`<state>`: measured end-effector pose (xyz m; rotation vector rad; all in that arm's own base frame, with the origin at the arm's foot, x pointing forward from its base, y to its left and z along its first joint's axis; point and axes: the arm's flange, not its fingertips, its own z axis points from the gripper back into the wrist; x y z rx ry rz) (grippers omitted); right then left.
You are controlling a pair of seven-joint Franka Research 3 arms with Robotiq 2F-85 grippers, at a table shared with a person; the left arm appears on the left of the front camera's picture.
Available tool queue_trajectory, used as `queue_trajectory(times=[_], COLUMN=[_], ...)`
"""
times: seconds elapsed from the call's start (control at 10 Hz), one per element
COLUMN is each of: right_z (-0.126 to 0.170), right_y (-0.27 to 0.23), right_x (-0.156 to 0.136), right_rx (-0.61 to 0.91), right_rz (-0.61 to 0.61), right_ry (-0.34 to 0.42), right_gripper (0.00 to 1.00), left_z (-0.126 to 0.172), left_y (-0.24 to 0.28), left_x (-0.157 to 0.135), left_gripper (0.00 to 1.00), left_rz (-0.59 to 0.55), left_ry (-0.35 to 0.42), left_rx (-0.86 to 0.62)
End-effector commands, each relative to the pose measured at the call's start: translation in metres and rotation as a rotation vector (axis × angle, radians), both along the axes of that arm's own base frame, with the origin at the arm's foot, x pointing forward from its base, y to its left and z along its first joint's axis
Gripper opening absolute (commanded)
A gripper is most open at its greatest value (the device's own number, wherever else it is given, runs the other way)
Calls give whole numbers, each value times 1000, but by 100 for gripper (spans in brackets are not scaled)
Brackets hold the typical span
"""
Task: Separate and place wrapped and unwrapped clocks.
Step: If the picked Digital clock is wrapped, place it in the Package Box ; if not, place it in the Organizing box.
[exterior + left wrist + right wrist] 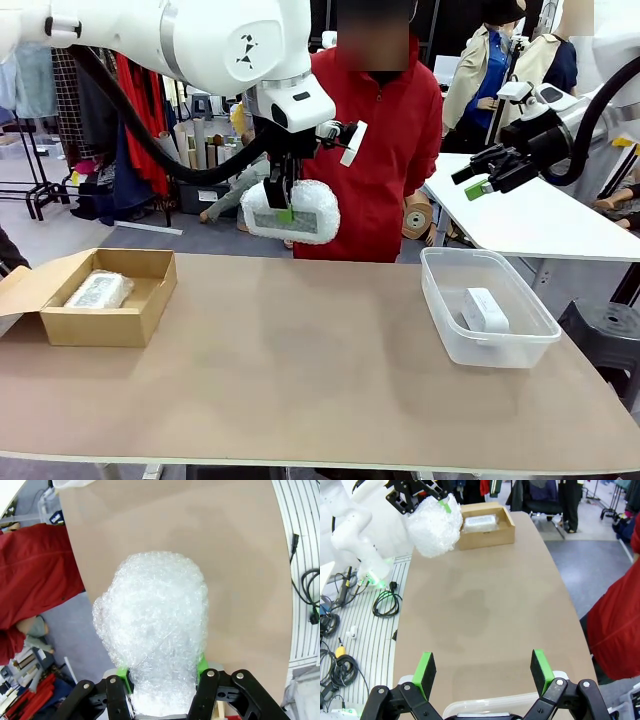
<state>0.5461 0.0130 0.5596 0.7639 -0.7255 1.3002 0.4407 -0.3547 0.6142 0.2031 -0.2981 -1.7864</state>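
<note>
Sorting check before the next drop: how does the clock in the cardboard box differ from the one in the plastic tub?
The clock in the cardboard box is bundled in lumpy clear bubble wrap; the clock in the plastic tub is bare, smooth white plastic. The boxed one sits at the table's left end in an open brown cardboard box; the bare one at the right in a clear tub. Both lie untouched by any gripper.

Tabletop (300, 360): plain light brown; cardboard box (95, 300): brown; tub (487, 310): clear, colourless plastic, holding a smooth white bare clock (485, 310). Wrapped clock in the box (98, 290) and wrapped clock held aloft (292, 212): whitish, bubble-textured clear wrap, the raised one showing a grey-green face through it. Left gripper (287, 214) and right gripper (478, 186): black with bright green pads, on white arms; person's top (385, 150): red.
</note>
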Motion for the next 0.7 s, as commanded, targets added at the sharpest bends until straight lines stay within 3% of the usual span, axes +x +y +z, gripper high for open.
queue_trajectory(times=[0.0, 0.6], right_z=[5, 5], right_y=[0, 0], right_x=[2, 2], right_rx=[1, 1], right_rz=[-6, -6], right_ry=[0, 0], right_gripper=[100, 100], left_z=[4, 1], left_y=[3, 3], left_x=[-2, 2], left_gripper=[0, 0], left_rz=[5, -1], left_ry=[-6, 1], left_rx=[0, 17])
